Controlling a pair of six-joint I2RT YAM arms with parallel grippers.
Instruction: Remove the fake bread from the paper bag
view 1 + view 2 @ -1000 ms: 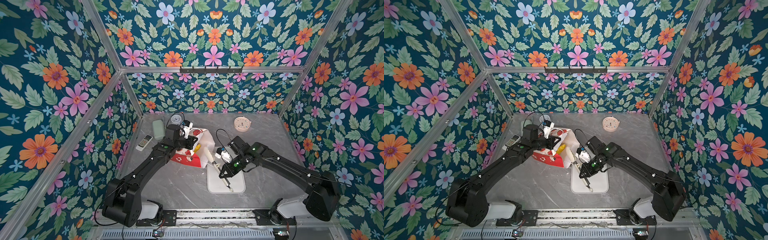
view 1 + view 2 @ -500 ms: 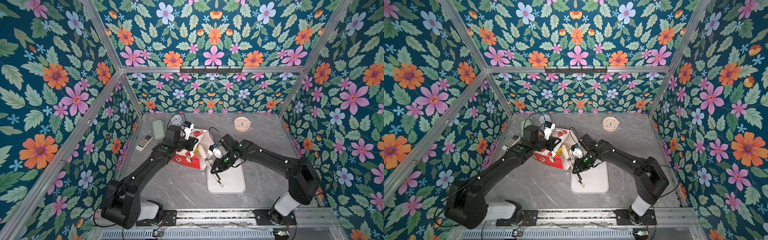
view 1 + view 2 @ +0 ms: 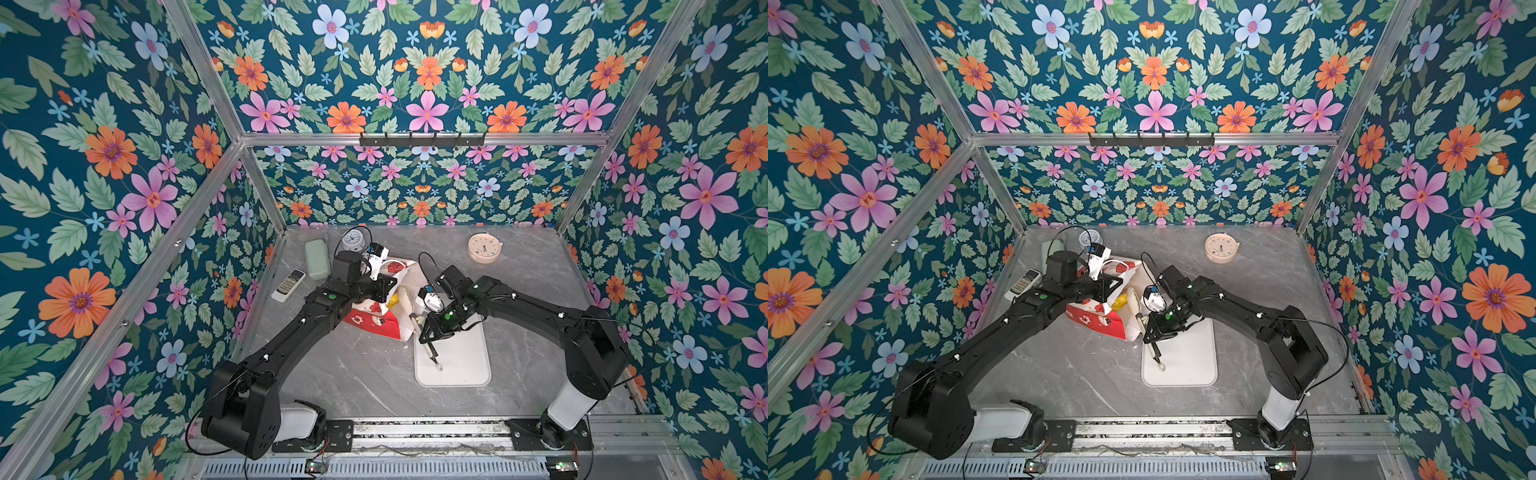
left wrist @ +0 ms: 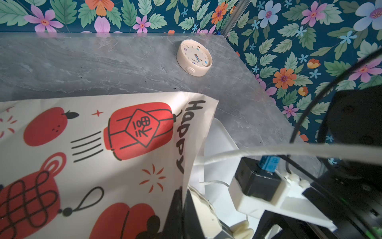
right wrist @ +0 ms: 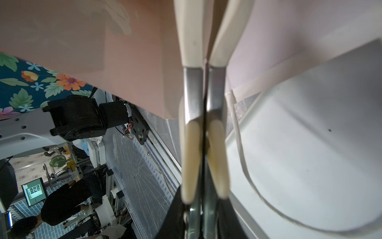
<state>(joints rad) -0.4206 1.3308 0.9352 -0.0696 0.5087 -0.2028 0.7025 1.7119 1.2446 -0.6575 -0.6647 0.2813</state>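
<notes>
The grey tabletop (image 3: 365, 374) carries the paper bag (image 3: 374, 320), which lies tipped over around the middle. Its mouth is turned right, toward a white tray (image 3: 461, 357) just beside it. The left gripper (image 4: 182, 198) has its fingers pinched narrow on the bag's upper edge at the mouth and holds it up and open. The right gripper (image 3: 430, 334) has its fingers clamped on a pair of tongs (image 3: 433, 353). The tongs are squeezed together, their cream tips pointing into the mouth and their ring end over the tray. Of the fake bread (image 3: 392, 300), one yellow piece shows just inside the mouth.

The tray is bare and no pastry lies anywhere on the tabletop, so I judge the task barely begun, with every piece left to bring out.

The bag's walls and the left arm hide how many pieces are inside. A long pale shape beside the yellow piece could be a loaf or the bag's lining; I cannot tell which. In the right wrist view the ends of the tongs are cut off, so whether they have nipped anything is unclear.
</notes>
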